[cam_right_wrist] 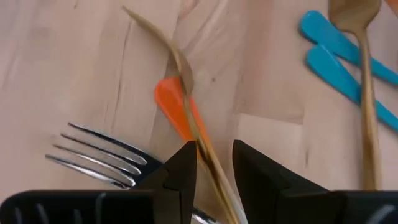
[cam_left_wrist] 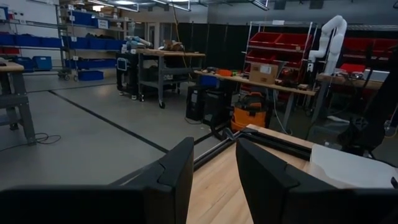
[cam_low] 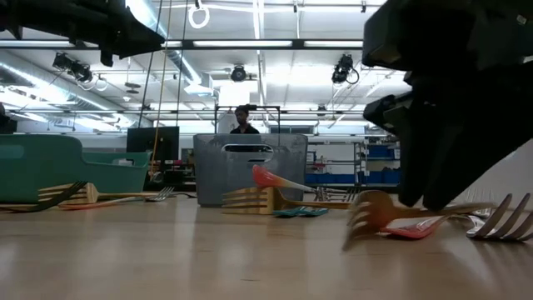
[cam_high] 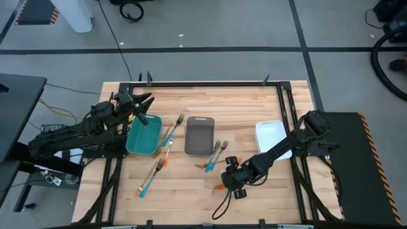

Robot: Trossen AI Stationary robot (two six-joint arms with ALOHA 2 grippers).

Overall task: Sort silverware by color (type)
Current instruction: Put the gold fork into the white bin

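Right gripper (cam_high: 227, 180) low at the table's near-centre, fingers (cam_right_wrist: 180, 171) narrowly parted around a gold fork (cam_right_wrist: 186, 93) stem, not visibly clamped; probably lining up to pinch it so it can go to a tray. Fork lies across an orange handle (cam_right_wrist: 174, 109), beside silver tines (cam_right_wrist: 93, 155), so risk of dragging the neighbour along. Two blue handles (cam_right_wrist: 329, 50) just beyond.

Left gripper (cam_high: 141, 102) parked above the far corner of the teal tray (cam_high: 143, 137), fingers slightly apart, holding nothing; likely kept clear of the working arm.

Rest of silverware loose: forks (cam_high: 170, 133) between teal tray and grey tray (cam_high: 199, 135), a blue-handled one (cam_high: 151, 176) nearer the front edge, a cluster (cam_high: 217, 154) beside the grey tray. White tray (cam_high: 270, 137) to the right. Sorting looks barely begun.
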